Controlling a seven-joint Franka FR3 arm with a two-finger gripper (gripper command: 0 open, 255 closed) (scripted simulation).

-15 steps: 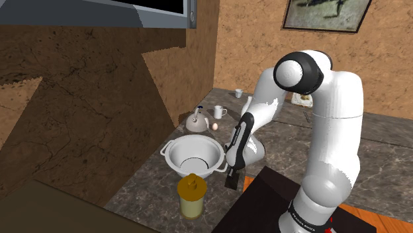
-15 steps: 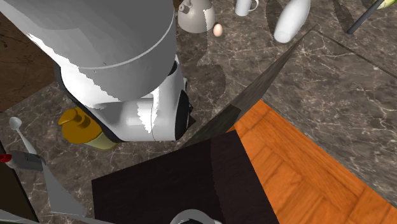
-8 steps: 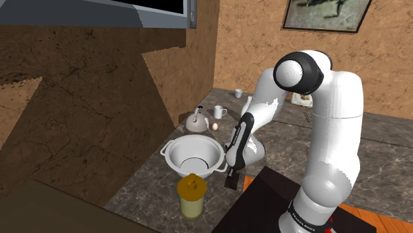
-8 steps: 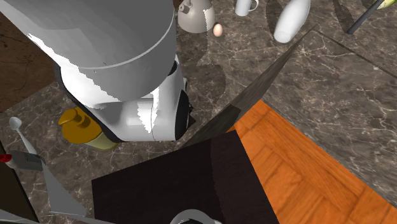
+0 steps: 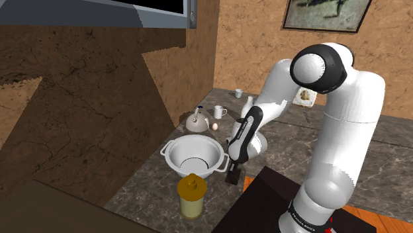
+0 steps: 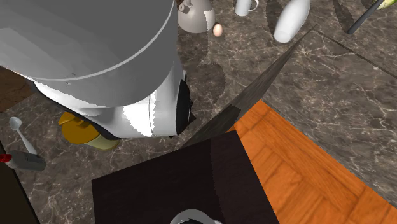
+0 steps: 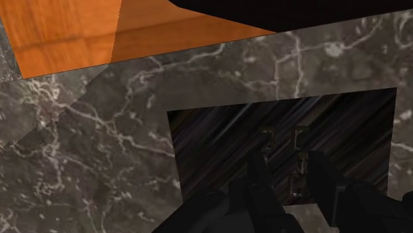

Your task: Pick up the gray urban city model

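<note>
Shoulder view: the white arm (image 5: 337,126) rises from the dark stand (image 5: 265,208) at lower right and bends down toward the centre of the frame. Its black gripper (image 5: 233,177) points down at the marbled counter (image 5: 152,185), just right of a white two-handled pot (image 5: 193,157). A yellow lidded jar (image 5: 191,196) stands below the pot. Above it, a pale kettle (image 5: 196,120), an egg (image 5: 214,125) and a white mug (image 5: 219,112) sit in a loose row.

Wrist view: the city model (image 7: 218,142) occupies the lower right of the frame. It is a flat rectangular slab, nearly black with fine grey streaks (darker than its name suggests), and it is seen against the counter's veined stone. The gripper (image 7: 286,162) sits over the middle of the slab's lower half. Its fingers (image 7: 259,179) stand apart, and small pale-edged raised details of the model show between them. An orange wood surface (image 7: 73,36) fills the upper left corner.

Second exterior view: the arm's white bulk covers the upper left of the frame. The kettle (image 6: 194,16), egg (image 6: 218,29), mug (image 6: 243,6) and a white bottle (image 6: 291,19) line the top edge. The jar (image 6: 79,127) shows at left centre beneath the arm, and the orange wood lies at right.
</note>
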